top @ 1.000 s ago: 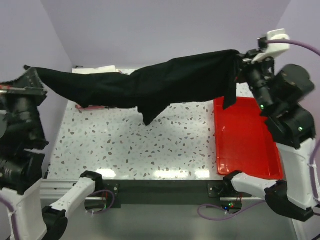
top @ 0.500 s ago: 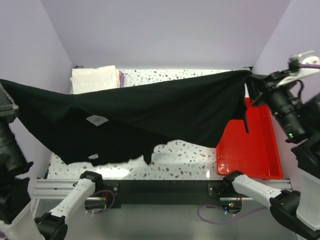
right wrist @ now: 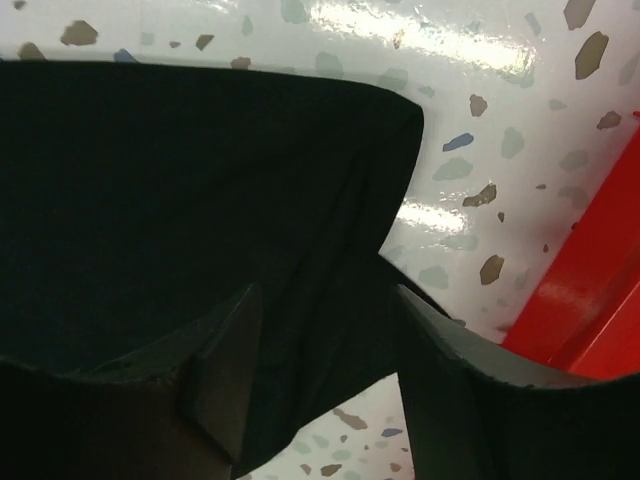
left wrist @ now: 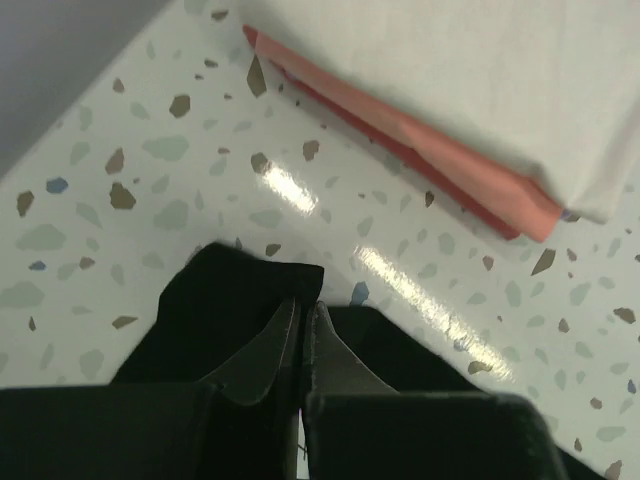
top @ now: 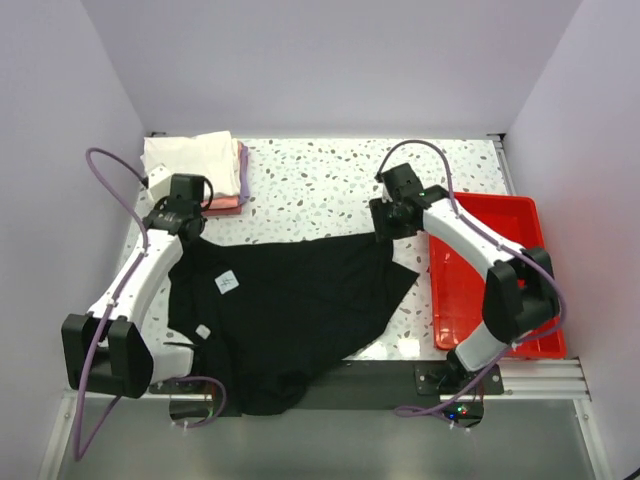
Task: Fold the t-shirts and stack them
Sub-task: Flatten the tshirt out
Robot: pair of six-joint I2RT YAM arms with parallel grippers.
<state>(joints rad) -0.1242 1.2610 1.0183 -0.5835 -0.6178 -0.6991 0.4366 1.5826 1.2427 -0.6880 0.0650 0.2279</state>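
Speckled white tabletop point(top: 320, 190) carries the plain black short-sleeved t-shirt point(top: 290, 300), spread out, its near hem hanging over the near edge. The left gripper point(left wrist: 305, 305) is pressed together, pinching the shirt's far-left corner. The right gripper point(right wrist: 325, 290) stands spread above the far-right corner. A small white tag point(top: 226, 283) is too small to read.

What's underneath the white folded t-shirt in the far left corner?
Under the white t-shirt, a pink t-shirt's edge pokes out at the near side and a lavender sliver along the right. A darker red layer's edge shows beneath the pink one. The rest is covered.
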